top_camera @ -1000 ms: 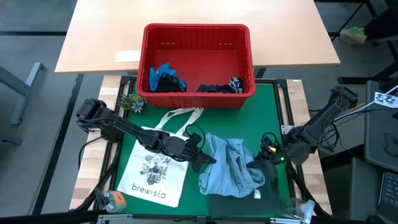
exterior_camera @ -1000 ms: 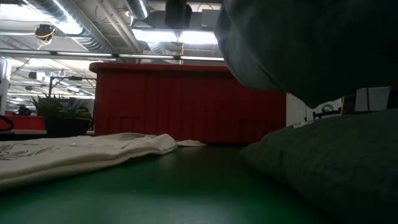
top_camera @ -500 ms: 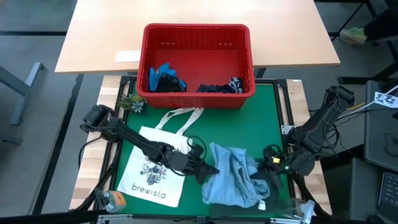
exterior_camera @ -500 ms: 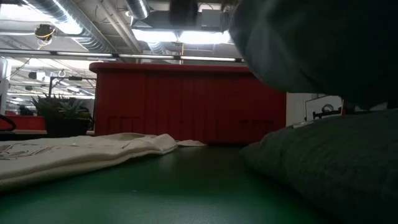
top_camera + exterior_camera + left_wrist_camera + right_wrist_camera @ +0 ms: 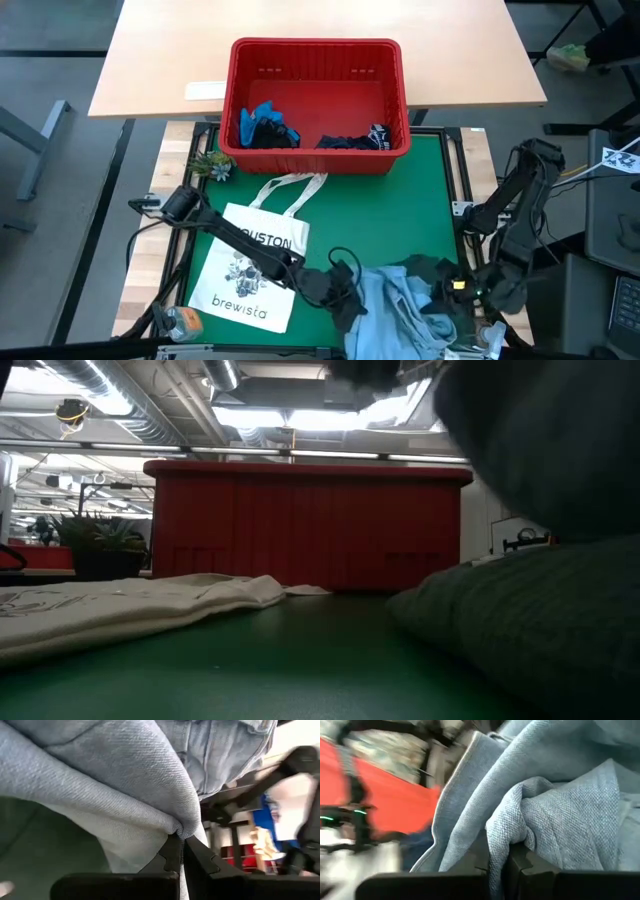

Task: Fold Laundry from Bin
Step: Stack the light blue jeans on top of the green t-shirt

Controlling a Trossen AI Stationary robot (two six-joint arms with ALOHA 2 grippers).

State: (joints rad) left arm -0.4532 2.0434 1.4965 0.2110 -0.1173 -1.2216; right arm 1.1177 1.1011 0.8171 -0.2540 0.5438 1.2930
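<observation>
At near edge of green mat [image 5: 390, 210], light blue denim shirt [image 5: 400, 310] bunched between both grippers. Left gripper [image 5: 350, 297] pinches fold at shirt's left side; right gripper [image 5: 448, 298] pinches fold at right. Remaining laundry [image 5: 268, 125] in far red bin [image 5: 315, 48].

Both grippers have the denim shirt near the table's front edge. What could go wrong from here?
1. The denim shirt is bunched at the green mat's front edge; part could slide off.
2. The left gripper and right gripper each pinch only a small fold, so either grip might slip.
3. The left arm crosses the tote bag and may drag it.
</observation>
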